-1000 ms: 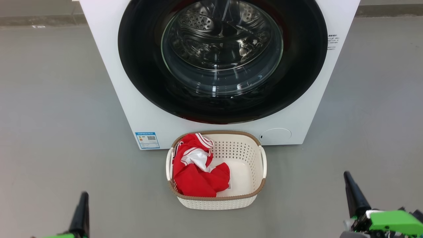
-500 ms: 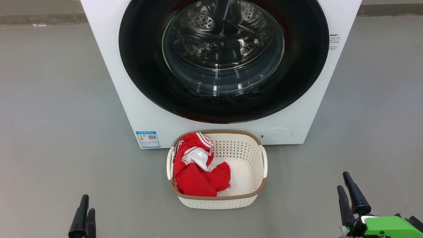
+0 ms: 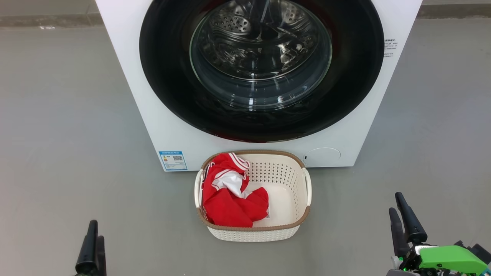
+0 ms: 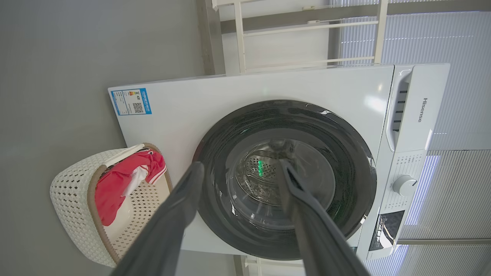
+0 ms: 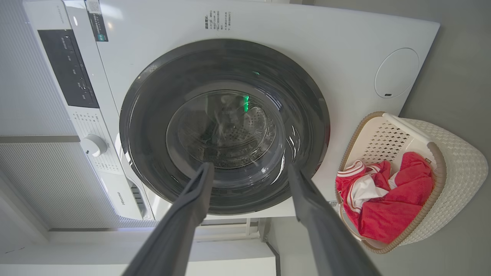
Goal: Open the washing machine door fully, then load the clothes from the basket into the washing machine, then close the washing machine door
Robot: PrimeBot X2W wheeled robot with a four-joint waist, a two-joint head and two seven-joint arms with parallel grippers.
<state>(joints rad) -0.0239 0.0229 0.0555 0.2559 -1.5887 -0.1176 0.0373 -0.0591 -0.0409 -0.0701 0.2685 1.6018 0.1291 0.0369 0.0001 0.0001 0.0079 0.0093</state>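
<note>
Step one, door opening, not begun. Washing machine door (image 3: 262, 69) shut. Clothes (image 3: 230, 201) in basket (image 3: 293, 180) on floor (image 3: 69, 134) just below it. My left fingers (image 3: 89, 245) and right fingers (image 3: 409, 220) spread wide, empty. Next: reach door edge, pull.

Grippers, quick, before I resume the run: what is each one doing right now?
Left gripper: open, holding nothing.
Right gripper: open, holding nothing.
</note>
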